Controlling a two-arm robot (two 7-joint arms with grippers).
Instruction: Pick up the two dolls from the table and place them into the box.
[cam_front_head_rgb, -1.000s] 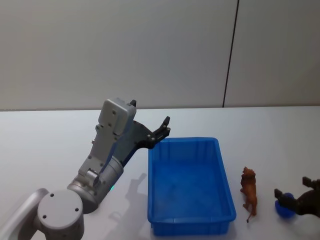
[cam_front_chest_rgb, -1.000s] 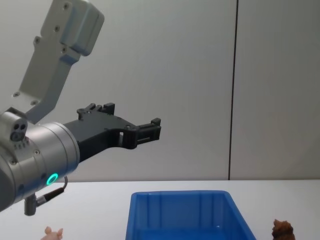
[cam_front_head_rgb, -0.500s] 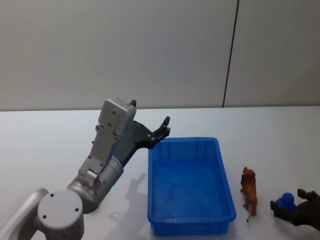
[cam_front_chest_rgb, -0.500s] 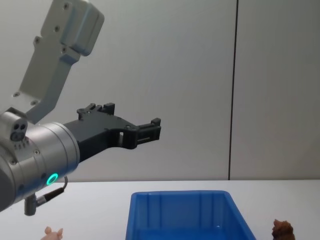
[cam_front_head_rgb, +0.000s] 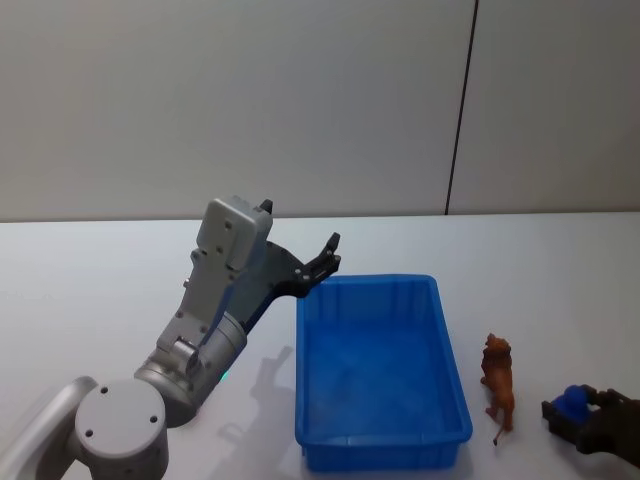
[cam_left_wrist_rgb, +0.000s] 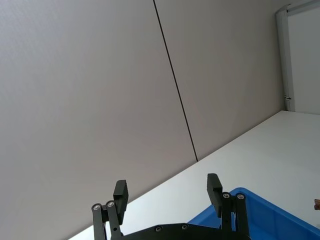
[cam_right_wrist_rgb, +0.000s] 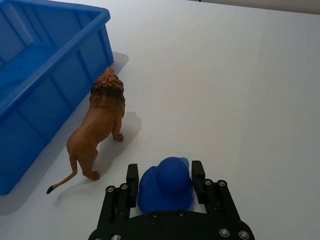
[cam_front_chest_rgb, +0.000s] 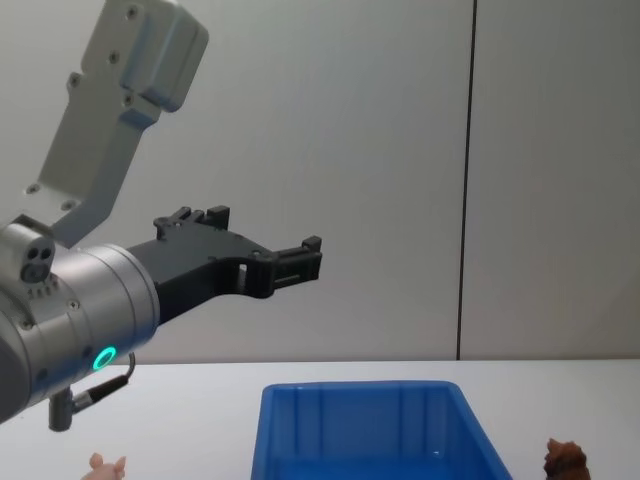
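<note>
The brown lion doll (cam_front_head_rgb: 497, 385) stands upright on the white table (cam_front_head_rgb: 100, 290), just right of the blue box (cam_front_head_rgb: 450, 370). The right wrist view shows the lion (cam_right_wrist_rgb: 100, 127) between the box (cam_right_wrist_rgb: 50, 75) and my right gripper (cam_right_wrist_rgb: 165, 172). That gripper (cam_front_head_rgb: 575, 405) is low at the table's near right and closing on a rounded blue toy (cam_right_wrist_rgb: 167, 187). The pink doll (cam_front_chest_rgb: 105, 464) peeks up at the chest view's lower left, and the lion's head (cam_front_chest_rgb: 565, 458) shows at its lower right. My left gripper (cam_front_head_rgb: 330, 255) hangs open in the air above the box's far left corner, holding nothing.
The box (cam_front_chest_rgb: 350, 392) looks to have nothing in it. The left forearm (cam_front_head_rgb: 215, 300) slants over the table left of the box. A grey wall with a dark vertical seam (cam_front_head_rgb: 460, 110) stands behind the table.
The right gripper has moved down toward the table, with the blue toy between its fingers. The left arm, lion and box have not moved.
</note>
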